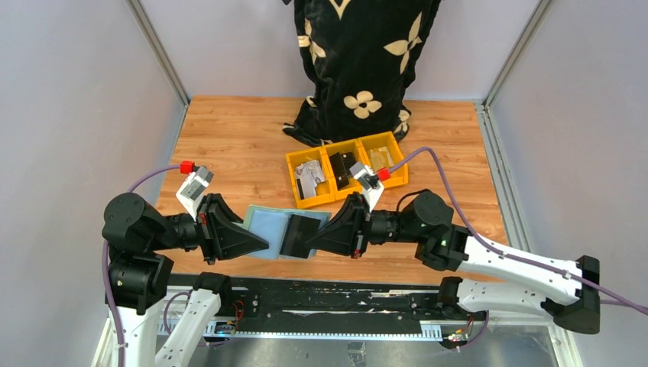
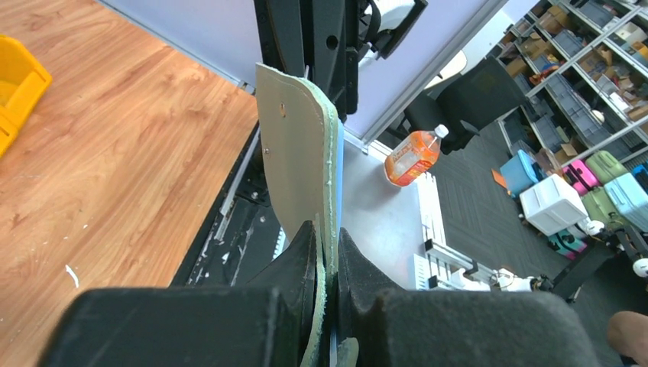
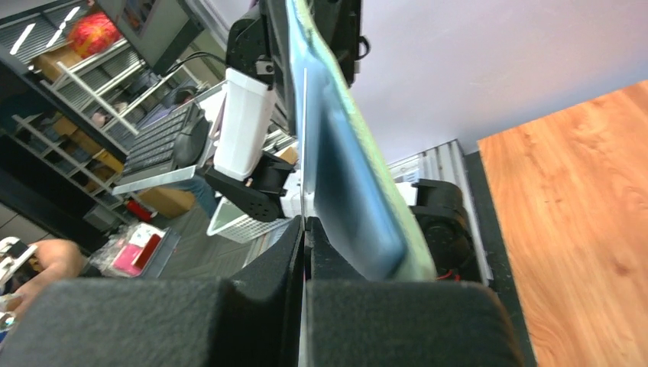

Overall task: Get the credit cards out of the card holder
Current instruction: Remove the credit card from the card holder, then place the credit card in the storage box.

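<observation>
The teal card holder (image 1: 266, 223) is held off the table near its front edge, between my two grippers. My left gripper (image 1: 265, 246) is shut on the holder's left end. In the left wrist view the holder (image 2: 299, 153) stands edge-on, clamped between the fingers of the left gripper (image 2: 327, 235). A dark credit card (image 1: 299, 235) sticks out of the holder's right side. My right gripper (image 1: 309, 246) is shut on it. In the right wrist view the card shows as a thin pale edge (image 3: 304, 138) between the closed fingers of the right gripper (image 3: 305, 223), beside the holder (image 3: 359, 206).
A row of yellow bins (image 1: 291, 170) holding cards and small dark items stands behind the grippers. A black flower-patterned cloth (image 1: 359, 61) hangs at the back. Grey walls enclose the wooden table (image 1: 229, 138). A black rail (image 1: 321, 302) runs along the front edge.
</observation>
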`<act>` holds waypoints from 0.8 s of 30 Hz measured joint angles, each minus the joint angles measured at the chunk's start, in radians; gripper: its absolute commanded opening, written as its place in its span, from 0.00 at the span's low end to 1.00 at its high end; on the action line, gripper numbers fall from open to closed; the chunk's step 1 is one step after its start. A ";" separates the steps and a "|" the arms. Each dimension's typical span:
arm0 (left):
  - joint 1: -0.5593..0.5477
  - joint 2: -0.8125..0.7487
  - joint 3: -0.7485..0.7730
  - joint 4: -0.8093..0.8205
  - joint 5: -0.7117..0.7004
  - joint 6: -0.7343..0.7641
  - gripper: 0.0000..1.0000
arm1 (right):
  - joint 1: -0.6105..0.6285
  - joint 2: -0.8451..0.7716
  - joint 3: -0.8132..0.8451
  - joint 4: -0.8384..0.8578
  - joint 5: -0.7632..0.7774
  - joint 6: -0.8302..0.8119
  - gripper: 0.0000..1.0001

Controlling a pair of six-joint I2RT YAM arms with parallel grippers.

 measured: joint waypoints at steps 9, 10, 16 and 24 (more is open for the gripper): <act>0.000 0.003 0.049 -0.137 -0.124 0.188 0.00 | -0.327 -0.152 -0.013 -0.281 -0.050 -0.070 0.00; 0.000 0.001 0.059 -0.160 -0.152 0.225 0.00 | -0.373 -0.153 -0.006 -0.323 -0.057 -0.081 0.00; 0.000 -0.017 0.081 -0.288 -0.270 0.414 0.00 | -0.615 0.001 0.158 -0.608 -0.036 -0.217 0.00; 0.000 -0.007 0.081 -0.383 -0.210 0.512 0.00 | -0.737 0.402 0.338 -0.823 0.076 -0.410 0.00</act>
